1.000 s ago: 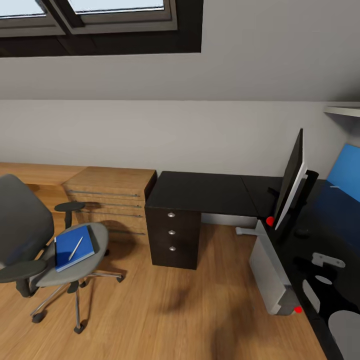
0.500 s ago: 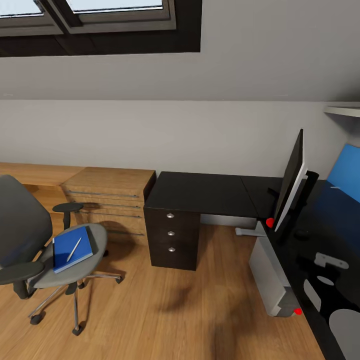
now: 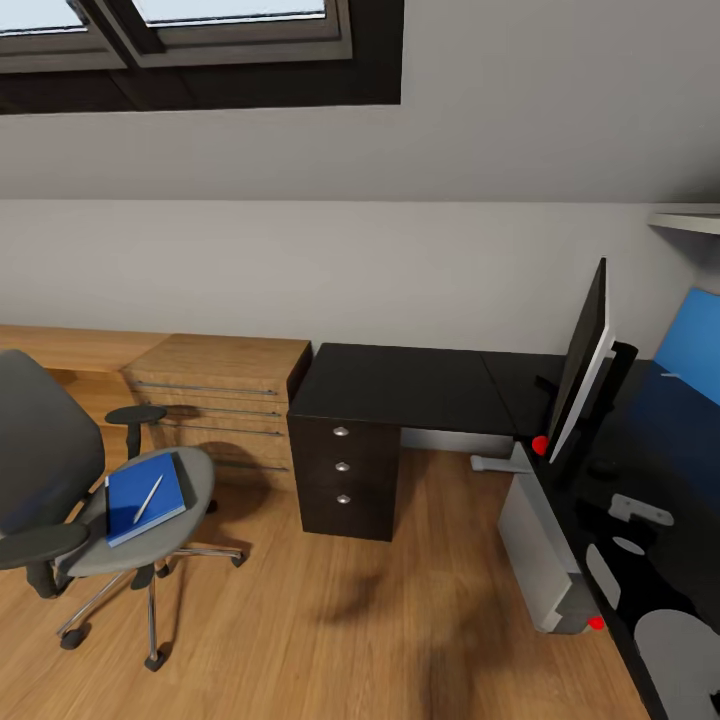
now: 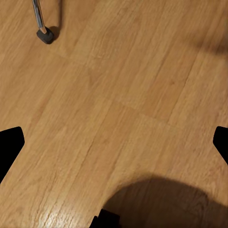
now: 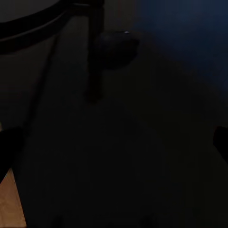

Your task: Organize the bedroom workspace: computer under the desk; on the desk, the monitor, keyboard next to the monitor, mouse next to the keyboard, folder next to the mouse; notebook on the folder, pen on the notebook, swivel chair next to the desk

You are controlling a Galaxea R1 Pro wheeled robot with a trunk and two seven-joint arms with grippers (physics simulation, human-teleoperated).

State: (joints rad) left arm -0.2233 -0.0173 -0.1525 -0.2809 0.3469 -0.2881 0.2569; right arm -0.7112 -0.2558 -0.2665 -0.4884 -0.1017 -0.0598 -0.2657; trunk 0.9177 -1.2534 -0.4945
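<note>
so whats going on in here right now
A robot is tidying a bedroom workspace, and nothing is in its fingers yet. The blue folder lies on the swivel chair seat with the pen on top. The monitor stands on the black desk, the mouse lies near its stand, and the computer sits on the floor by the desk's edge. The left gripper hangs open over bare floor.

Wood, gloss and chrome around me

My desk (image 3: 640,420) top looks glossy black, mirror-smooth; the floor (image 4: 118,95) beneath me is satin wood plank with visible grain. The swivel chair (image 3: 60,470) has a matt grey seat on chrome legs, the folder (image 3: 145,495) a smooth blue cover, the chest of drawers (image 3: 225,385) pale oak.
</note>
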